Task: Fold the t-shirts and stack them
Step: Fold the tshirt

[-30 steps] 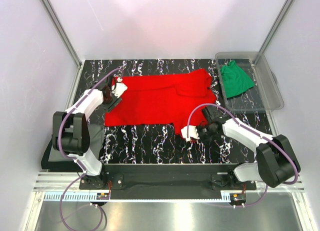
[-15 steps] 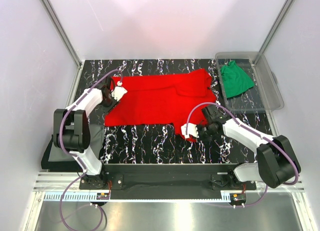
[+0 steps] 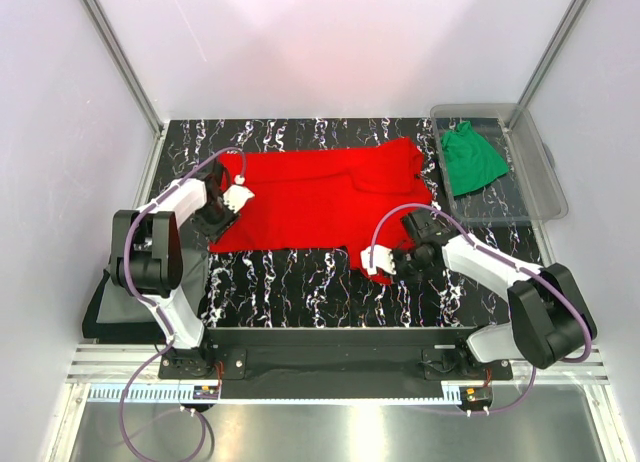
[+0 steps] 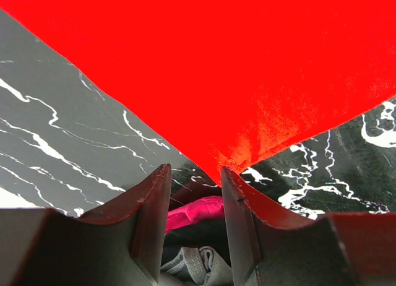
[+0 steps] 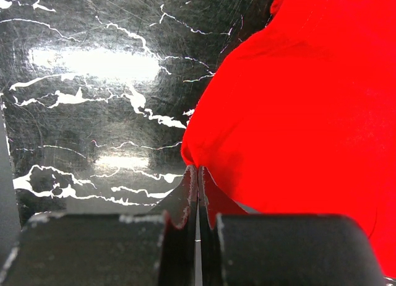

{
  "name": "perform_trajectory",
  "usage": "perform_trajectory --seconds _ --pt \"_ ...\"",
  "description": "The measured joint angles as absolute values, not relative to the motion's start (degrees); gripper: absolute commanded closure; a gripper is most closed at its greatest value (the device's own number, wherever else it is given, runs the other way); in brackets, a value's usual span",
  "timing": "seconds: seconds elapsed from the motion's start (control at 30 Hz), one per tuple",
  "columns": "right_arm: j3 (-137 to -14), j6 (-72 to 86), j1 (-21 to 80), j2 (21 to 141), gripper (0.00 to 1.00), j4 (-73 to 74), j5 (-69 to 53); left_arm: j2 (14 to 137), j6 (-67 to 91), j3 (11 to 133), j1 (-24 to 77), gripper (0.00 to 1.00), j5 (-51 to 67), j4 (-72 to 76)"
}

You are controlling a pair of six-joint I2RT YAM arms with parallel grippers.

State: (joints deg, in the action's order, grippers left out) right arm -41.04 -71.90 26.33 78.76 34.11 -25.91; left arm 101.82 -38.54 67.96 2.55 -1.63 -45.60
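So the red t-shirt (image 3: 320, 197) is lying spread out flat on the bench (image 3: 300, 277), right up beside the clear bin (image 3: 520, 197), on the side of it toward the left arm. The green t-shirt (image 3: 470, 157) is bunched up inside the bin, toward its far end.

The left tool (image 4: 195, 174) is at the red t-shirt's corner farthest from the bin. Its fingers stand apart, and the tip of that corner pokes right into the gap between them. It doesn't look squeezed to me.

The right tool (image 5: 198, 174) is on the robot-facing edge of the red t-shirt, a lot closer to the bin than the left one. Its fingers are pressed together, pinching a little fold of the red cloth, with the shiny marbled bench showing beside it.
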Motion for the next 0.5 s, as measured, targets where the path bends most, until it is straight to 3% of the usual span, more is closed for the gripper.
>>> perform_trajectory --seconds 0.5 --pt "-41.65 -71.59 26.33 78.94 1.00 33.78 -25.91 101.80 -38.06 64.93 2.50 0.61 0.54 -47.22"
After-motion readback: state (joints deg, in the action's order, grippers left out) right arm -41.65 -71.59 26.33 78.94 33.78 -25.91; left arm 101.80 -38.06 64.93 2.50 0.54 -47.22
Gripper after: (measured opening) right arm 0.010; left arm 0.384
